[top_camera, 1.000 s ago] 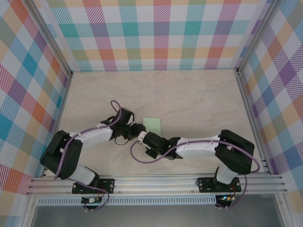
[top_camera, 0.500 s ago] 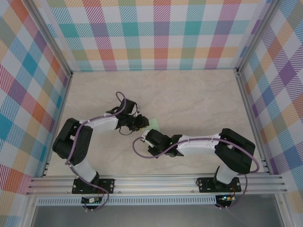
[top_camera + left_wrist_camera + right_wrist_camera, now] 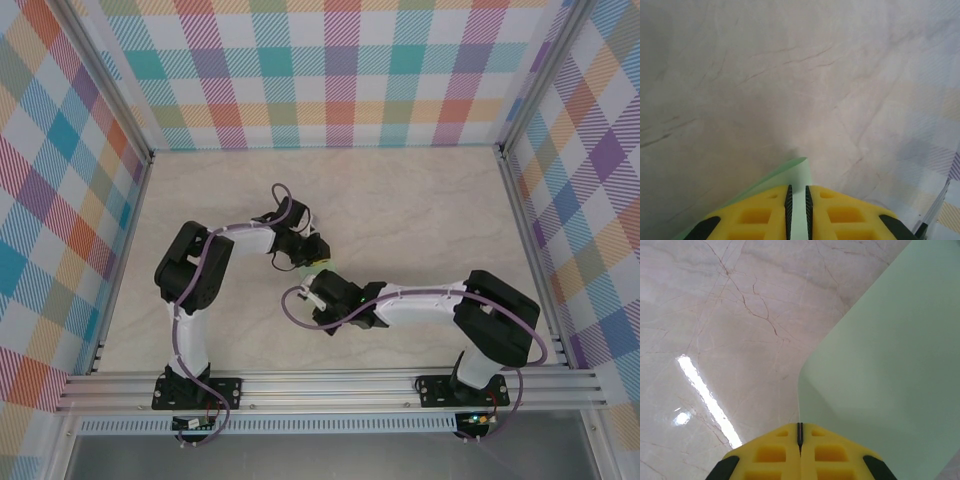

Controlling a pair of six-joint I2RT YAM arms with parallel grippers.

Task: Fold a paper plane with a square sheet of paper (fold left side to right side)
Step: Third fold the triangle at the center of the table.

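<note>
Top view: both arms are reached inward over the marble-patterned table. The left gripper is set on the far-left side and the right gripper on the near side, their tips close together. A small strip of the square sheet of paper, pale green, is seen between them near the table's middle. The rest of it is covered by the grippers.

Left wrist view: the yellow fingers of the left gripper are drawn in to a narrow slit, and the black pads are not seen to meet. Pale green paper is seen through the slit and just past the tips, where its edge is curled up off the table. A thin green margin is traced down to the left of the fingers. Whether the sheet is pinched cannot be told.

Right wrist view: the right gripper is closed to a single dark seam. The sheet is bowed and spread up and to the right. Its left edge is run straight into the seam, so it is held there. Its surface is recorded as plain.

Surroundings: plaid walls, purple cables and an aluminium rail at the near edge.
</note>
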